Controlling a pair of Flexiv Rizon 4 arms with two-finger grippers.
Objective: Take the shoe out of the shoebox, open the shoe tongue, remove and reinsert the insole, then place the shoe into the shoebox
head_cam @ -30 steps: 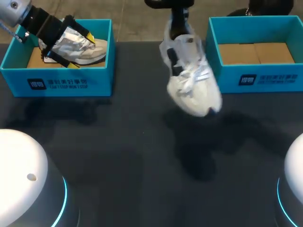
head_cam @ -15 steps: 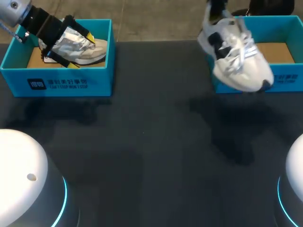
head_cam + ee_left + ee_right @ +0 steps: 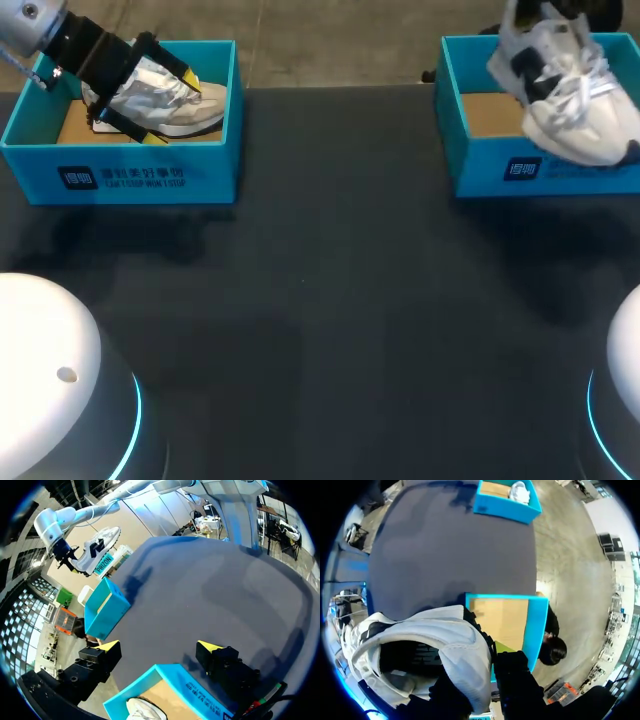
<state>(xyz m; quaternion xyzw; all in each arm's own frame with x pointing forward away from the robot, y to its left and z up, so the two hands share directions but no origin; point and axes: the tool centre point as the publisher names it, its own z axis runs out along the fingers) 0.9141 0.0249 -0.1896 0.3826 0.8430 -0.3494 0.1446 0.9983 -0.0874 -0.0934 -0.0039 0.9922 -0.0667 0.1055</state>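
our right gripper [image 3: 490,652] holds the shoe [image 3: 568,100] up in the air, over the right box [image 3: 480,165]. it pinches the shoe at the back edge, by the heel. in the right wrist view we see one finger [image 3: 512,669] pressed on the outside of the heel. the other finger is hidden by the shoe.

the shoe is white with dark bits and white laces. it is tilted, with the heel up and the toe down. in the head view the toe covers part of the box's front wall. the right box is blue, and we can see its brown floor under the shoe.

our left arm [image 3: 40,30] comes in from the far left corner. our left gripper [image 3: 170,107] is up above the left box [image 3: 140,175], over the other shoe [image 3: 200,110]. its two fingers are spread wide. in the left wrist view there is a gap between the fingers and the bit of shoe we can see, so it is not pinching it.

the other shoe is grey and white. it lies in the left box with its toe by the box's right wall.

both boxes sit at the far edge of the dark table [image 3: 330,300], well apart, one at each side.
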